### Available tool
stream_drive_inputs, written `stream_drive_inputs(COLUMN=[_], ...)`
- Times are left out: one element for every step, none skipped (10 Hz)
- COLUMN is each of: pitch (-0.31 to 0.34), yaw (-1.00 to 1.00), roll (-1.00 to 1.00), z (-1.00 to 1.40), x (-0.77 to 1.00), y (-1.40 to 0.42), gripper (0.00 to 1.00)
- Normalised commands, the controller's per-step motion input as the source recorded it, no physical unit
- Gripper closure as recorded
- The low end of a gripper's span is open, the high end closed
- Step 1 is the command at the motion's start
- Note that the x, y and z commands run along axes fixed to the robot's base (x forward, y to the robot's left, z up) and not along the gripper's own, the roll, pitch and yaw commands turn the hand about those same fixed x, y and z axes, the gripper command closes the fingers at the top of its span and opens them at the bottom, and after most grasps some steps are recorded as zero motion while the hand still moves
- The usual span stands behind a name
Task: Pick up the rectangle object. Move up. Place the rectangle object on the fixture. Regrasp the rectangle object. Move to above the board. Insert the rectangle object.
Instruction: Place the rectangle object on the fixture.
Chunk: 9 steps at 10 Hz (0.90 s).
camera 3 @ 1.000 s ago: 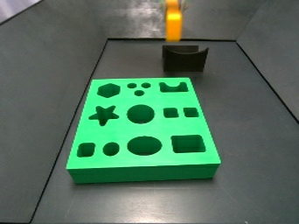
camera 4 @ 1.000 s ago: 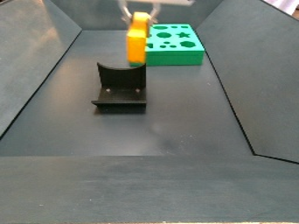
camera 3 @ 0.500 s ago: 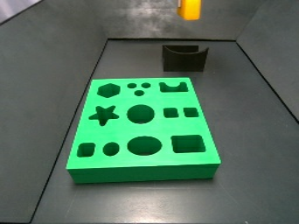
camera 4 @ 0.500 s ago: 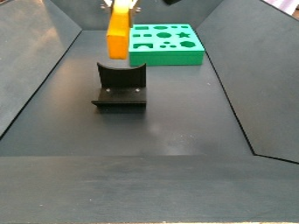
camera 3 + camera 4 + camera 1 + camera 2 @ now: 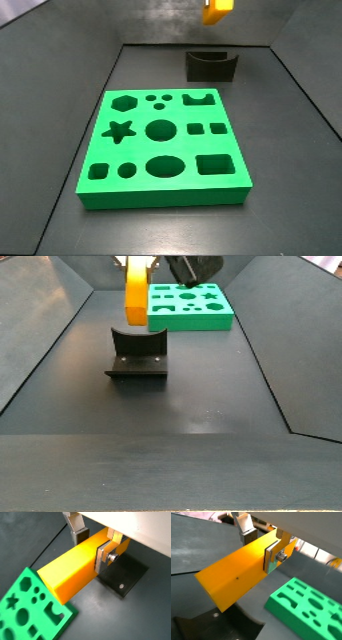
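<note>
I see my gripper [image 5: 93, 546] pinching the orange block [image 5: 75, 566] near one end, the block hanging upright at the top of the frame in a side view [image 5: 136, 294], above the dark fixture [image 5: 138, 354], the green board [image 5: 190, 306] behind.

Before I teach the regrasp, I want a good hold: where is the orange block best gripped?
Probably as now: the gripper, raised above the fixture, clamps the rectangle object across its two broad flat faces near one end. The parallel faces suit flat pads, and the long free end stays clear for the board.
</note>
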Motion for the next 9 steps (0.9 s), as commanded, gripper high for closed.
stream_drive_inputs(pitch=[0.092,0.071,0.054,0.213,0.204,0.231,0.219,0.184,0.132], yaw=[-0.10,-0.10,-0.10,0.00,0.00,-0.08,-0.11,-0.15,-0.18], roll=[-0.37,-0.25,-0.21,-1.00,-1.00,-0.88,-0.72,-0.55,-0.33], z=[-0.01,0.00,0.00,-1.00,-1.00,-1.00,-1.00,-1.00,-1.00], x=[0.08,0.06,0.06,0.12,0.12,0.14,0.15,0.15,0.16], y=[0.05,0.03,0.03,0.13,0.14,0.14,0.14,0.14,0.14], gripper=[1.00,1.00,1.00,1.00,1.00,1.00,1.00,1.00,1.00])
